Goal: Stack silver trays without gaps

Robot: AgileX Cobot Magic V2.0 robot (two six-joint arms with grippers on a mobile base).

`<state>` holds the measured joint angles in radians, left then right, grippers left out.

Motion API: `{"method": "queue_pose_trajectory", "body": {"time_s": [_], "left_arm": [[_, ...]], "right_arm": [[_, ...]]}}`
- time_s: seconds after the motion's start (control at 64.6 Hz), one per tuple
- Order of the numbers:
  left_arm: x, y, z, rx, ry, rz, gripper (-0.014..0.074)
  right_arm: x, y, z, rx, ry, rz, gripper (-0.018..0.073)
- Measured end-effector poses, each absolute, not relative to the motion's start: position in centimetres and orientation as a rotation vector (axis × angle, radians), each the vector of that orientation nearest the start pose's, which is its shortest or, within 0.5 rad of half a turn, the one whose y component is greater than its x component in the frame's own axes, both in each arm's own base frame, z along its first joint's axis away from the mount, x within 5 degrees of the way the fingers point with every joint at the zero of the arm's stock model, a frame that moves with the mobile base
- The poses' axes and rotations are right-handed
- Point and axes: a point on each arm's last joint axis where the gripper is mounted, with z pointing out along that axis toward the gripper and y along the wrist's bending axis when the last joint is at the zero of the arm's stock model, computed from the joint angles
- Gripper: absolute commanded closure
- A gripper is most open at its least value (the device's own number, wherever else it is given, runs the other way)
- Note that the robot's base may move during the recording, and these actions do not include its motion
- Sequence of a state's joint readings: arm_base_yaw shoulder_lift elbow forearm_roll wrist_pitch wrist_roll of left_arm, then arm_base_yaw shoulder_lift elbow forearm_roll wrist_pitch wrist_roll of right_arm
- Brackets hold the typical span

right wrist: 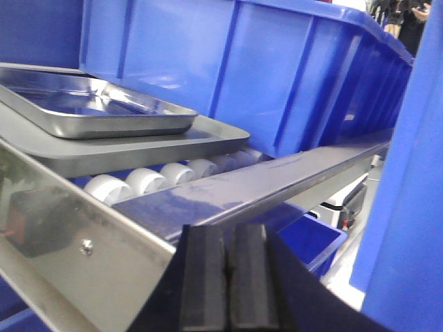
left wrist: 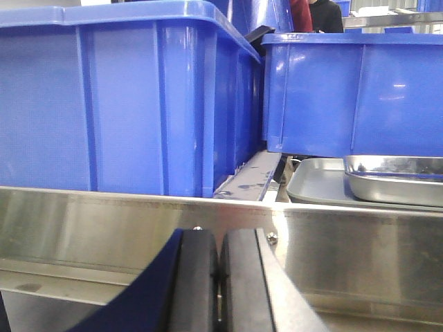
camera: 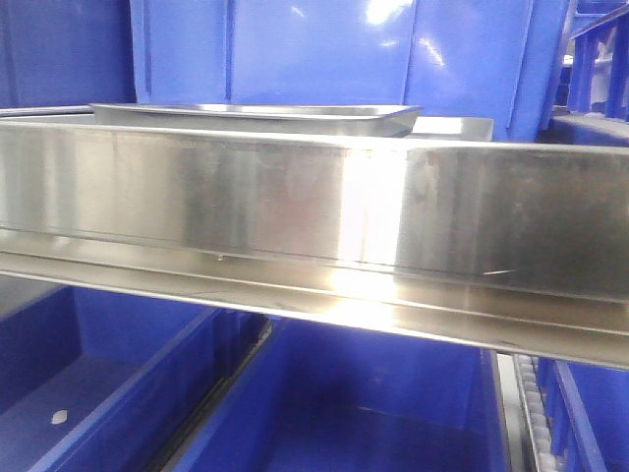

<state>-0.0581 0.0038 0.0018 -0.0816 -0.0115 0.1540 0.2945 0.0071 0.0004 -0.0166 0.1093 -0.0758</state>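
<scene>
Behind shelf rail [camera: 295, 197], silver trays [camera: 256, 116] stacked.

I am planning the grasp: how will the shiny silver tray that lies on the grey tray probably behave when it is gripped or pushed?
The silver tray looks like thin rigid steel, so probably stiff and fairly light. Its polished surface may slip between rubber pads. It rests on a flat grey tray above rollers, so a push would likely slide it.

one silver tray [right wrist: 97, 111] lies on a flat grey tray [right wrist: 159, 145], which rests on rollers [right wrist: 145, 181] behind the shelf rail [camera: 314, 197]; bins [left wrist: 124, 97] stand behind.
</scene>
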Motion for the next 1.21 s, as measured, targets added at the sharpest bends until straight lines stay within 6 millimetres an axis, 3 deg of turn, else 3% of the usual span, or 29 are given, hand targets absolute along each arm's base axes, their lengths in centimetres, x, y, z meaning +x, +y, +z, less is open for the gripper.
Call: {"method": "queue_pose_trajectory", "body": {"time_s": [0.526,1.207], "left_arm": [[5.6,-0.3,21.3,0.096,1.475,0.012,0.0584],[5.6,-0.3,21.3,0.096,1.475,0.012,0.0584]], "right_arm": [[5.7,0.7,20.4,-0.176,1.58,0.025,0.0628],[5.7,0.6,20.8,-0.148,1.535,0.003,0.0628]]}}
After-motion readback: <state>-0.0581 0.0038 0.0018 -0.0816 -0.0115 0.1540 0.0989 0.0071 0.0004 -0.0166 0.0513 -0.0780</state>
